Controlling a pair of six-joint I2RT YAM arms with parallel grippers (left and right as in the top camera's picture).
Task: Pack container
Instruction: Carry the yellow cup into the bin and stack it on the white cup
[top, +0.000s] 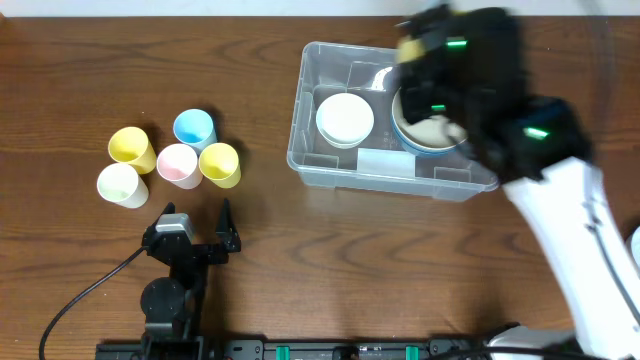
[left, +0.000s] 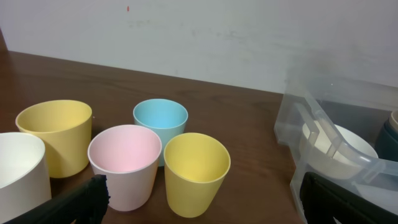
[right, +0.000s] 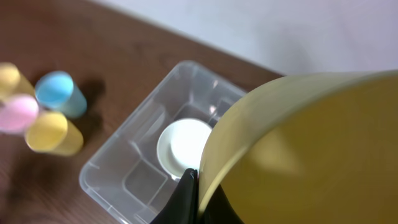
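Dark wood-grain tabletop (top: 80, 60) fills the overhead view, and both wrist views add a pale wall behind it. The container (top: 345, 172) sits right of centre toward the far edge, with a white bowl (top: 345, 118) in its left half and a blue bowl (top: 440, 151) in its right half.

Only the right wrist view shows a yellow bowl (right: 298, 149), close to the lens. The right jaws are clenched on its wall, one dark finger (right: 186, 193) pressed against the outside, high above the container. From overhead the right arm (top: 570, 230) is motion-blurred and covers the container's far right corner, so the yellow bowl is hard to make out there.

Five cups cluster left of the container: yellow cup (top: 132, 148), blue cup (top: 194, 128), pink cup (top: 178, 164), second yellow cup (top: 220, 164) and white cup (top: 122, 184). The left wrist view looks at them side-on, the white one cut off by the frame.

The left arm (top: 170, 290) rests at the near edge, its left jaws released and spread wide, just short of the cups and holding nothing. Bare wood lies between cups and container, and across the far left. A pale shape (top: 634, 245) at the right edge is cropped beyond telling.
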